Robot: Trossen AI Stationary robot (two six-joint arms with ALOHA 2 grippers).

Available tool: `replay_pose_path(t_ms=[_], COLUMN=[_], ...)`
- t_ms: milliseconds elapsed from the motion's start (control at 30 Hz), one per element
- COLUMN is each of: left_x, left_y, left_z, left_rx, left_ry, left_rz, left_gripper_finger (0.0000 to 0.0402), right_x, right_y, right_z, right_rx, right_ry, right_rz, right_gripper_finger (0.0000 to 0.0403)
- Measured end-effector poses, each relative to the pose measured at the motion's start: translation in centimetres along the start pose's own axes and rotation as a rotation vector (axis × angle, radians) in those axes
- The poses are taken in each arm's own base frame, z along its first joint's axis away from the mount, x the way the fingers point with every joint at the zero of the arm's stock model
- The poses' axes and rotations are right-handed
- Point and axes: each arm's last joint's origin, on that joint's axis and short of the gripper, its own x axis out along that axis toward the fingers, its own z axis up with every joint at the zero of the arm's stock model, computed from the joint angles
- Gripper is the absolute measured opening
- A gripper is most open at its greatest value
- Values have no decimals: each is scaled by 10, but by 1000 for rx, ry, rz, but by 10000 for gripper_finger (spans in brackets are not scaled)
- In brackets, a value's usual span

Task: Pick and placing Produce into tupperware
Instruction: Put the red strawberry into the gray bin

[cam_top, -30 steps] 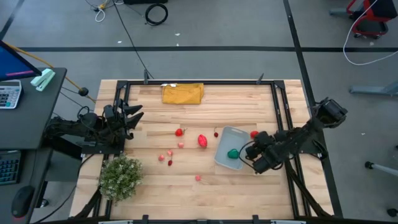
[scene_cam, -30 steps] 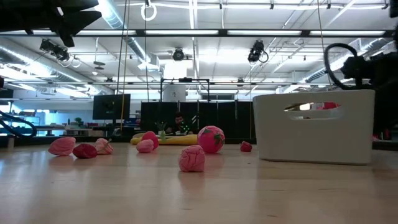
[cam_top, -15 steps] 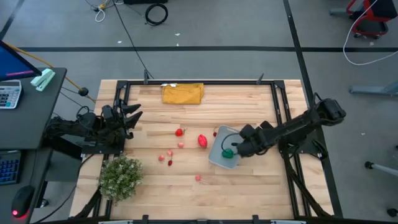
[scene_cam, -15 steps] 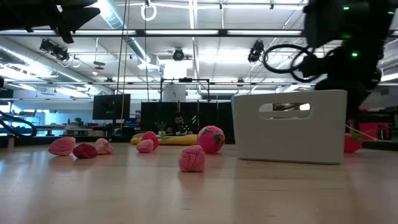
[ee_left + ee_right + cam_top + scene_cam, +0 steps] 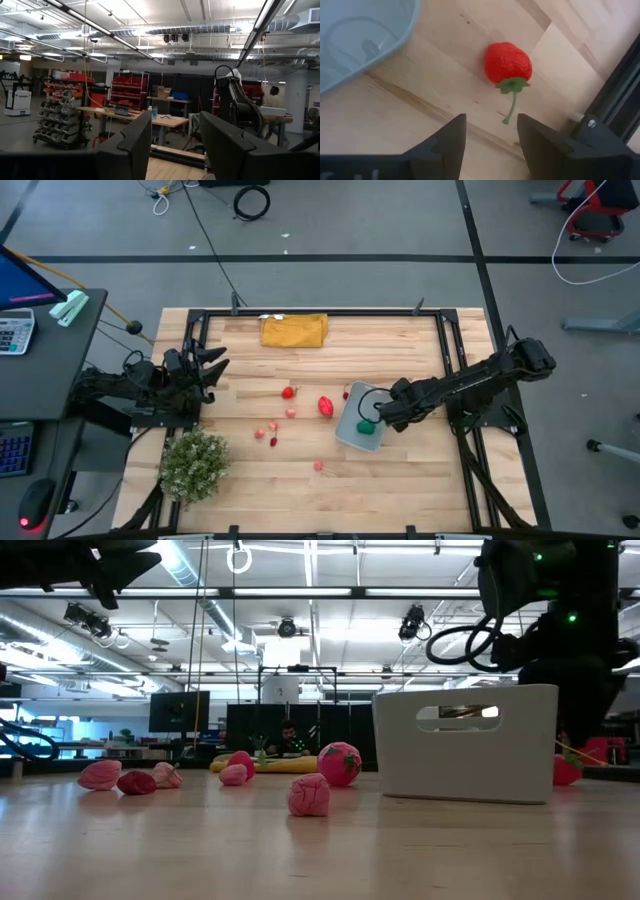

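Note:
The pale blue-grey tupperware (image 5: pixel 358 422) stands on the table right of centre and holds a green piece (image 5: pixel 366 426). In the low view it is a pale box (image 5: pixel 465 743). My right gripper (image 5: pixel 490 145) is open and points down at the bare wood beside the tupperware's right rim (image 5: pixel 365 40). A red strawberry (image 5: pixel 508 62) lies just ahead of its fingers; in the high view the arm (image 5: pixel 392 410) hides it. Red and pink produce (image 5: pixel 326 406) (image 5: pixel 288 392) (image 5: pixel 273 426) lies scattered left of the tupperware. My left gripper (image 5: pixel 215 365) waits open at the left edge.
A mustard-yellow cloth (image 5: pixel 294 330) lies at the far edge. A bushy pale-green plant (image 5: pixel 193 464) stands at the near left corner. A dark frame rail (image 5: pixel 612 125) runs close to the strawberry on the right side. One pink piece (image 5: pixel 318 466) lies nearer the front.
My right arm has stretched out toward the table's left and far side, and its gripper now hangs at the tupperware's right rim. The tupperware has slid a little toward the left and turned slightly. In the last half second almost nothing has moved.

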Motion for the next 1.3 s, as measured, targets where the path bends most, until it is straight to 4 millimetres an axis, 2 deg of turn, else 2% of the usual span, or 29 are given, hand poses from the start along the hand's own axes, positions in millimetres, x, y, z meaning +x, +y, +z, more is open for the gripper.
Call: replay_pose_path(t_ms=[200, 433, 967, 1133, 1300], left_x=[0, 0, 0, 0, 0], left_y=[0, 0, 0, 0, 0], left_z=[0, 0, 0, 0, 0], left_rx=[-1, -3, -3, -3, -3], left_ry=[0, 0, 0, 0, 0], left_rz=[0, 0, 0, 0, 0], left_gripper_finger=[172, 172, 172, 172, 172], right_x=[1, 20, 18, 26, 27], right_y=[0, -9, -6, -9, -9], right_z=[0, -9, -5, -8, -8], right_rx=[44, 102, 119, 136, 143], right_ry=[-2, 19, -41, -30, -38], right_rz=[-4, -69, -53, -70, -71], right_gripper_finger=[185, 185, 185, 173, 153])
